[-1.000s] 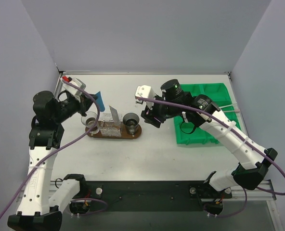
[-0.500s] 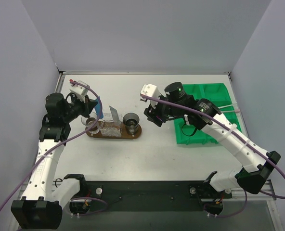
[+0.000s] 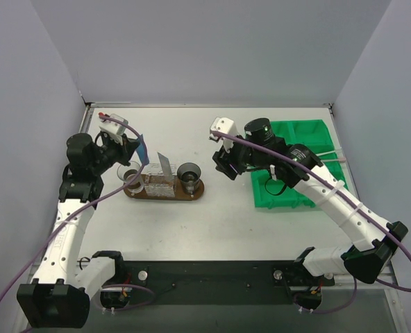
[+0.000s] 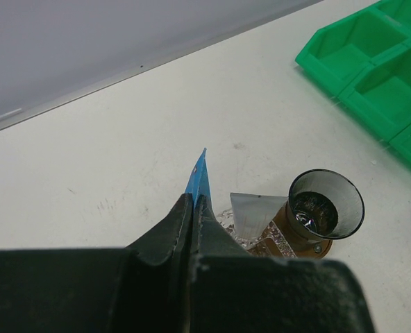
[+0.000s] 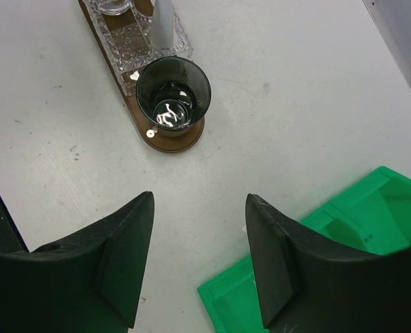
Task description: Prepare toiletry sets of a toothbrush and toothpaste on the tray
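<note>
My left gripper (image 3: 139,150) is shut on the blue toothpaste (image 3: 144,147), holding it high in the air by the left end of the dark brown tray (image 3: 194,193). In the left wrist view the tube's blue end (image 4: 200,175) sticks out past my shut left gripper (image 4: 194,200). A pale toothbrush (image 3: 334,159) lies across the right side of the green bin (image 3: 297,132). My right gripper (image 3: 224,168) hovers open and empty between tray and bin; the right wrist view shows that gripper (image 5: 200,197) above bare table.
The tray carries a clear cup (image 3: 130,176) at its left end, a dark cup (image 3: 189,173) at its right end, and a clear glass dish (image 3: 160,186) between them with a pale flat tube (image 3: 165,164) standing in it. The walls are close on three sides.
The left arm has shifted slightly toward the tray, still holding the blue tube. The right gripper has drawn a little to the right, away from the tray, still open.
</note>
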You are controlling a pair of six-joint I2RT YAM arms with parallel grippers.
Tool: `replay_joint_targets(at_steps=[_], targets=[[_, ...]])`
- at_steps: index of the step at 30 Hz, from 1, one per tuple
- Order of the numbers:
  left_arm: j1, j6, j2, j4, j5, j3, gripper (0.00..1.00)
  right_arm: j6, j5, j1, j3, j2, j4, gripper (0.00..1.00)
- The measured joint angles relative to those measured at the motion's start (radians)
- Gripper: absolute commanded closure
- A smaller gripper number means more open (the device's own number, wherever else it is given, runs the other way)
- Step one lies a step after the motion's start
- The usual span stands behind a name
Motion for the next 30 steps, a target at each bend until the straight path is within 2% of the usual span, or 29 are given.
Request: replay_joint_targets(at_steps=[30], targets=[[0.0, -0.071, 0.05, 0.123, 0.066, -0.09, 1.0, -0.001, -0.006, -0.001, -0.045, -0.003, 0.03, 0.49]])
